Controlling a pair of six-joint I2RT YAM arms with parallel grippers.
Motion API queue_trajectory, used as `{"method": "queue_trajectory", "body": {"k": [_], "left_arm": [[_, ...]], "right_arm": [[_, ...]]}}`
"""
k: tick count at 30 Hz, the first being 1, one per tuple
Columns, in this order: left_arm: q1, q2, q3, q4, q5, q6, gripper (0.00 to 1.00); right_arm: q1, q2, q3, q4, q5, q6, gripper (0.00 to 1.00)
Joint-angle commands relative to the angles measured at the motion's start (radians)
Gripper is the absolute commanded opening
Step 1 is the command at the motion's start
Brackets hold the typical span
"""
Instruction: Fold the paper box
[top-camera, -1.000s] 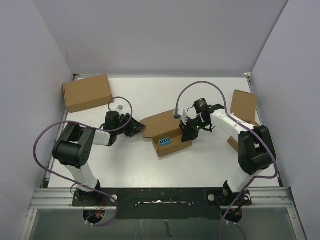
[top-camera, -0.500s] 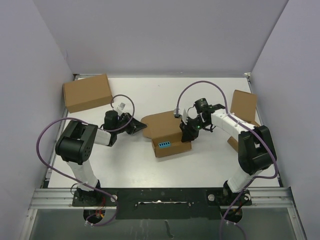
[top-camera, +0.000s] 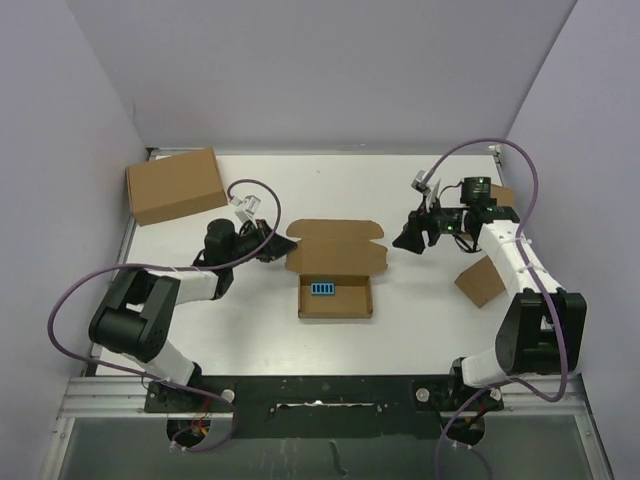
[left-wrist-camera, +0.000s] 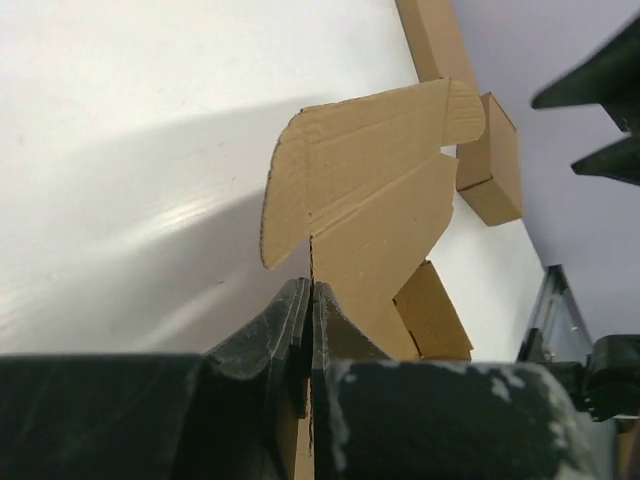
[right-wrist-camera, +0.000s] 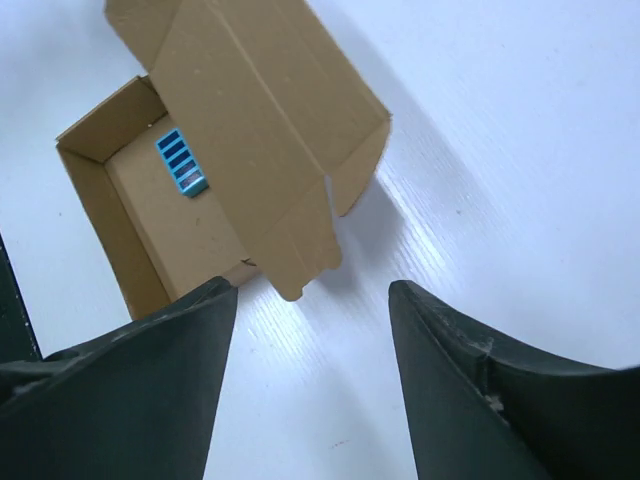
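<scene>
The paper box (top-camera: 335, 297) lies at the table's centre as an open brown tray with a small blue slotted block inside. Its lid (top-camera: 336, 244) is folded back toward the far side. My left gripper (top-camera: 272, 246) is shut on the lid's left flap. In the left wrist view the cardboard edge runs between the closed gripper (left-wrist-camera: 312, 290), and the lid (left-wrist-camera: 372, 190) stands ahead. My right gripper (top-camera: 411, 236) hovers open to the right of the box, apart from it. In the right wrist view the open gripper (right-wrist-camera: 310, 300) holds nothing, and the paper box (right-wrist-camera: 185, 215) lies beyond it.
A larger closed brown carton (top-camera: 175, 185) sits at the back left. Two small closed brown boxes lie on the right, one (top-camera: 480, 281) near the right arm and another (top-camera: 500, 196) partly hidden behind the wrist. Purple cables loop over both arms.
The right gripper has opened, let go of the box and drawn back to the right. The left gripper has shut on the lid flap. The box now lies square with its lid laid back.
</scene>
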Motion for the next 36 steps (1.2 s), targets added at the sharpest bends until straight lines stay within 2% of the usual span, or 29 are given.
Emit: {"method": "queue_trajectory", "body": {"k": [1, 6, 11, 19, 26, 32, 36], "left_arm": [[-0.057, -0.114, -0.007, 0.031, -0.056, 0.2, 0.0], [-0.085, -0.157, -0.027, 0.033, -0.101, 0.261, 0.0], [-0.094, -0.175, -0.044, 0.046, -0.11, 0.287, 0.0], [-0.097, -0.177, -0.046, 0.052, -0.111, 0.292, 0.0], [-0.1, -0.186, -0.052, 0.049, -0.117, 0.296, 0.0], [-0.098, -0.194, -0.053, 0.05, -0.12, 0.296, 0.0], [-0.098, -0.208, -0.05, 0.03, -0.121, 0.288, 0.0]], "right_arm": [[-0.042, 0.091, 0.004, 0.052, -0.1, 0.061, 0.65], [-0.041, 0.157, 0.018, -0.004, -0.152, -0.002, 0.66], [-0.038, 0.19, 0.019, -0.028, -0.136, -0.039, 0.65], [0.017, 0.248, 0.025, -0.024, -0.152, -0.017, 0.58], [0.041, 0.242, 0.033, -0.055, -0.174, -0.019, 0.46], [0.046, 0.265, 0.046, -0.093, -0.178, -0.026, 0.25], [0.054, 0.266, 0.056, -0.114, -0.181, -0.037, 0.0]]}}
